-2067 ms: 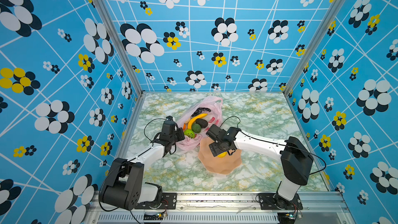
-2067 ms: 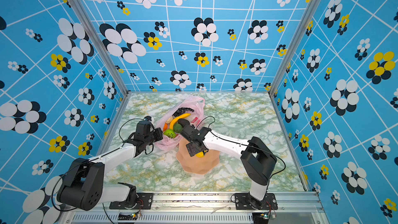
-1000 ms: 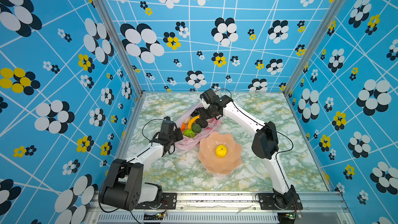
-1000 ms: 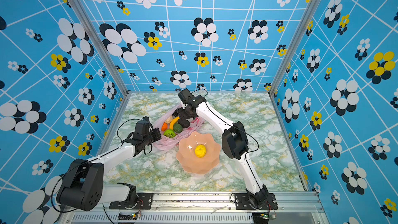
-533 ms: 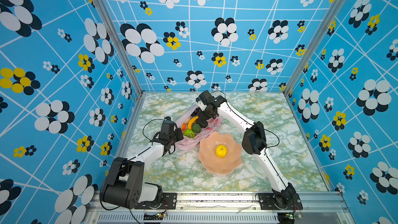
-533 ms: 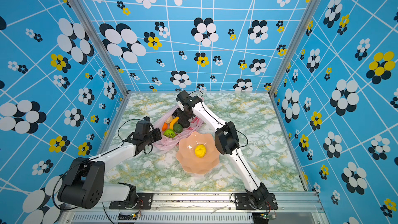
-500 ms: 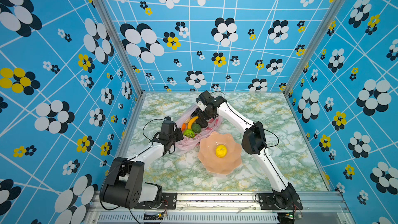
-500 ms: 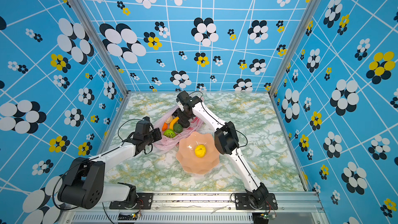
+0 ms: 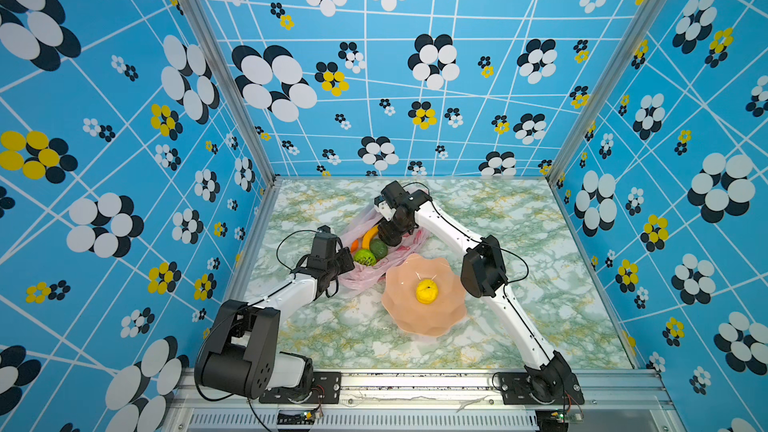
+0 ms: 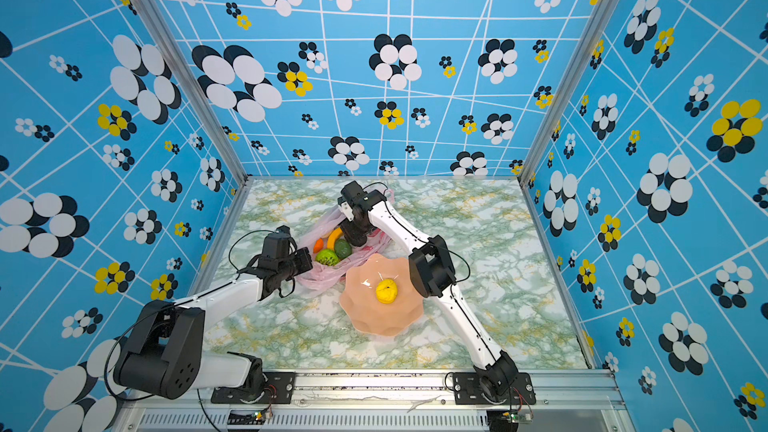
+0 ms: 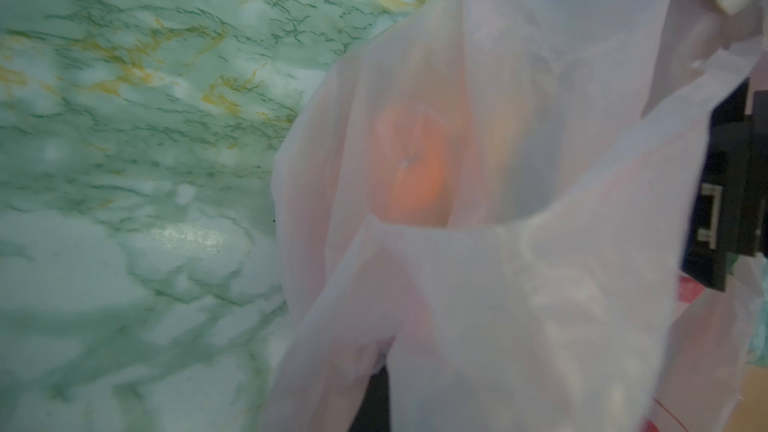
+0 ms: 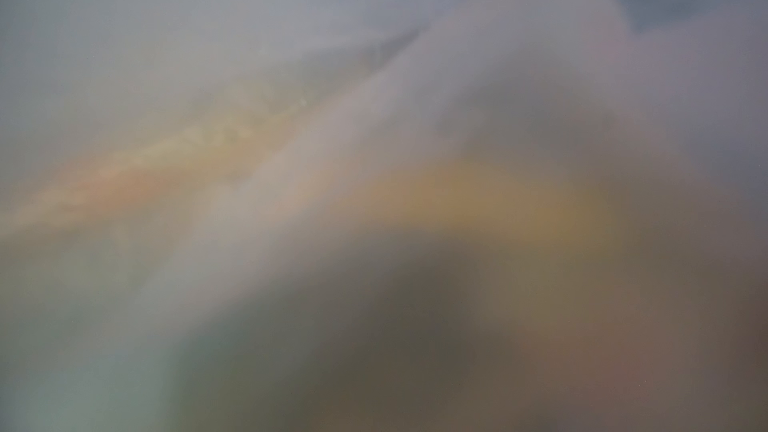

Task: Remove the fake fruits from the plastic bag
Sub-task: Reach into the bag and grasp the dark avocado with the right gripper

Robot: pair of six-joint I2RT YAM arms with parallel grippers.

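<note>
At bag (image 9: 361, 280) rim, pinches it tight with left gripper (image 9: 344, 261); has right gripper (image 9: 388, 238) down in bag mouth by banana (image 9: 369, 236), orange (image 9: 354, 245), green fruits (image 9: 365, 256); cannot tell its spread; yellow fruit (image 9: 426, 290) apart, in bowl (image 9: 415, 322) beside bag.

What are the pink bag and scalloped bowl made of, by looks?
The pink bag: thin plastic film, translucent and crinkly; the small orange glows through it in the left wrist view. The bowl: peach, smooth, glossy with glints in a top view; likely plastic, possibly glazed ceramic.
</note>
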